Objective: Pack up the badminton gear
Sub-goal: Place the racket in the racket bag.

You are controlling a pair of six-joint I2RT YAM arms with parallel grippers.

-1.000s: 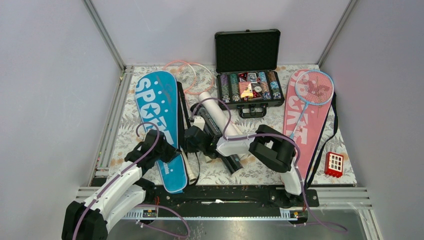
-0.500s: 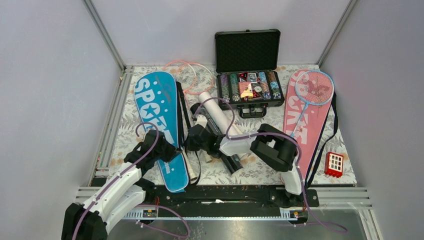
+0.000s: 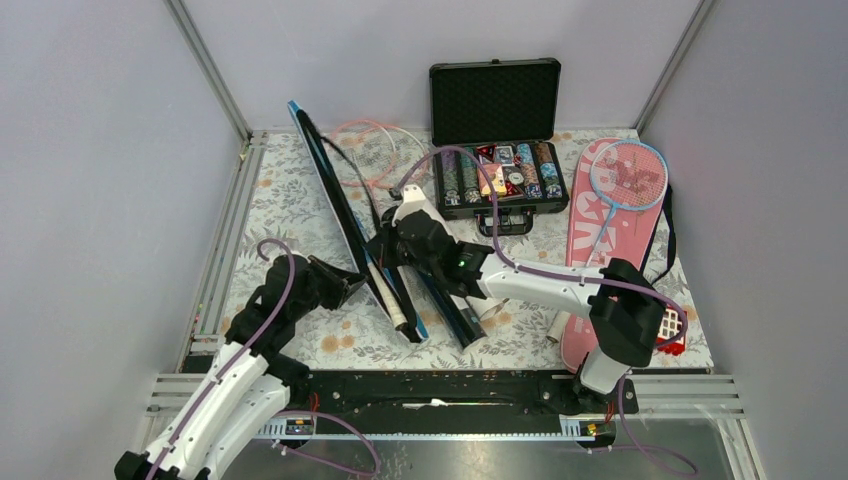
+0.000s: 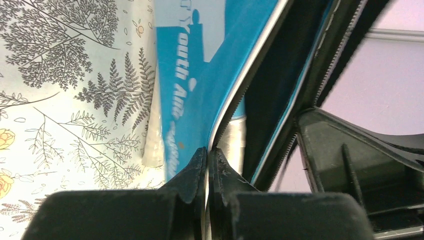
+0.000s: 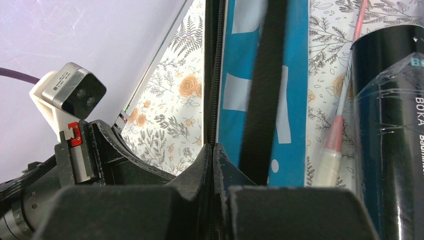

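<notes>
Blue "SPORT" cover (image 3: 335, 195) stands tilted on its long edge on the tabletop (image 3: 290, 200), pinched from 2 sides. The left fingers (image 4: 192, 172) are closed narrow on its white-piped rim. The right fingers (image 5: 200, 167) are clamped on its zipper edge. Just beside it lie a dark tube (image 5: 390, 125) and a pink racket (image 5: 334, 137). The pink cover (image 3: 585, 250), well apart on the right, carries 1 light-blue racket (image 3: 627, 175).

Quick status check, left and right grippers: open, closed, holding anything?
Left gripper: closed, pinching the edge of the blue racket cover.
Right gripper: closed, pinching the same cover's zipper edge.
</notes>
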